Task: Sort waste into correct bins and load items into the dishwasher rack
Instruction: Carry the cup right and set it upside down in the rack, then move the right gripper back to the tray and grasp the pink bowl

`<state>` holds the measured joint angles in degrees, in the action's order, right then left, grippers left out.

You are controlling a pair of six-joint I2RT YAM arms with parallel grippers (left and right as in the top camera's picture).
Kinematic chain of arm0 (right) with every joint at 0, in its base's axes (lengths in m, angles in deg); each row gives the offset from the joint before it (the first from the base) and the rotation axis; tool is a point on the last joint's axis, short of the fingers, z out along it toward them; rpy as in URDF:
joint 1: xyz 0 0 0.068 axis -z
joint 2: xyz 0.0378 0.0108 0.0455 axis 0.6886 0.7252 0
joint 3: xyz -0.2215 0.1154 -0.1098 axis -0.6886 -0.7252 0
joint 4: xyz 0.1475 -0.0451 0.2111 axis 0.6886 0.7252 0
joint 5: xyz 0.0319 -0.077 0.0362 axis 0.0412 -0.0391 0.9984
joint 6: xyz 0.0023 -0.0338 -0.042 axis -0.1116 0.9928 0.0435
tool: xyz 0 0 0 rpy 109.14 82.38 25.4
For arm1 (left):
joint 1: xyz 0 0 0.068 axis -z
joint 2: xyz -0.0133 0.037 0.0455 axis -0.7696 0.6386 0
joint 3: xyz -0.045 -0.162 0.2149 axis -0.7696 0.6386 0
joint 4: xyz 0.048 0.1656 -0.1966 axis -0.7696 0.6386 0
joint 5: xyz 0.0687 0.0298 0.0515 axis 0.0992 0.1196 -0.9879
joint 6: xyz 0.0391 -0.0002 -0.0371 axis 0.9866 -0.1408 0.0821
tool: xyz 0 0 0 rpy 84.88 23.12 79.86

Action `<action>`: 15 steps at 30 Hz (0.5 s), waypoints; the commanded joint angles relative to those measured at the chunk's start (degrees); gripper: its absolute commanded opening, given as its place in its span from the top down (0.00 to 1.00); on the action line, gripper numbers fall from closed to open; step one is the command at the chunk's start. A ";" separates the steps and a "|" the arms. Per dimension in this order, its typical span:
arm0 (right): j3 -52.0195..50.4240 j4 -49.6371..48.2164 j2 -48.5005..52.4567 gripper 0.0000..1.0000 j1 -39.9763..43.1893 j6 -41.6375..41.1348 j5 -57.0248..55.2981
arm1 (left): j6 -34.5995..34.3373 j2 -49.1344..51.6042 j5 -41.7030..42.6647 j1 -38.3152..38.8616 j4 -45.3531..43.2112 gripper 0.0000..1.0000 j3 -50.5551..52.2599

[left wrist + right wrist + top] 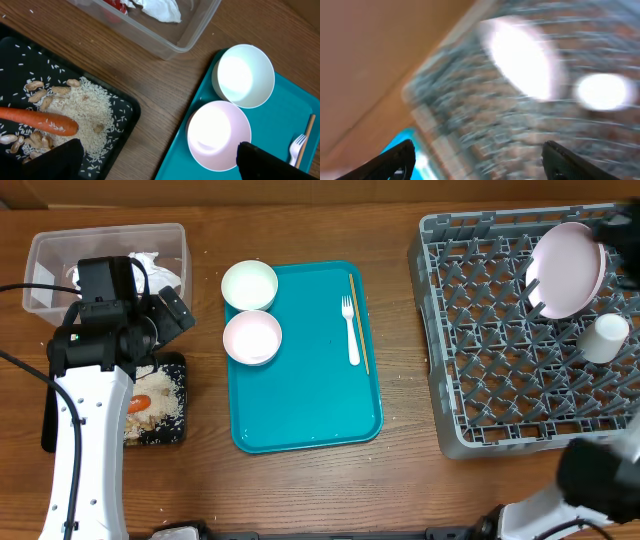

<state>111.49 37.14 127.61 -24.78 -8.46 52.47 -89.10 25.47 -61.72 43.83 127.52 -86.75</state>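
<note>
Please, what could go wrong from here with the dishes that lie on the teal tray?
The rear bowl and the front bowl sit tight together, so gripping one may push the other. The fork lies right beside a thin wooden stick, so closing fingers might catch both.

A brown wooden table (400, 480) carries four things directly on its top. At the left stands a clear plastic tub (40, 250), with a shallow black tray (184, 420) near it on the side closer to the robot and a strip of wood between them. A teal tray (300, 400) lies in the middle and a large grey rack (480, 380) at the right, each apart from its neighbours, with a few pale specks (400, 375) on the bare wood between these two.
</note>
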 commanded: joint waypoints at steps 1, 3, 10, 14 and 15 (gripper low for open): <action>-0.22 -1.31 0.11 0.16 -13.25 2.21 2.64 | -0.55 0.11 0.24 -0.15 -0.02 0.00 -0.39; -2.49 -4.68 1.07 0.17 -22.05 2.78 2.51 | -0.55 0.11 0.24 -0.15 -0.04 0.00 -0.39; -10.47 -14.95 10.01 0.23 -43.45 -2.03 1.14 | -0.55 0.11 0.24 -0.15 -0.02 0.00 -0.39; -11.34 -17.70 17.31 0.30 -49.79 -4.90 1.18 | -0.55 0.11 0.24 -0.15 -0.02 0.00 -0.39; -11.37 -18.64 19.65 0.36 -51.67 -4.81 1.14 | -0.55 0.11 0.24 -0.15 -0.04 0.00 -0.39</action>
<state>100.72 19.68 143.06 -73.25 -10.85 54.37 -89.10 25.47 -61.72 43.83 127.54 -86.75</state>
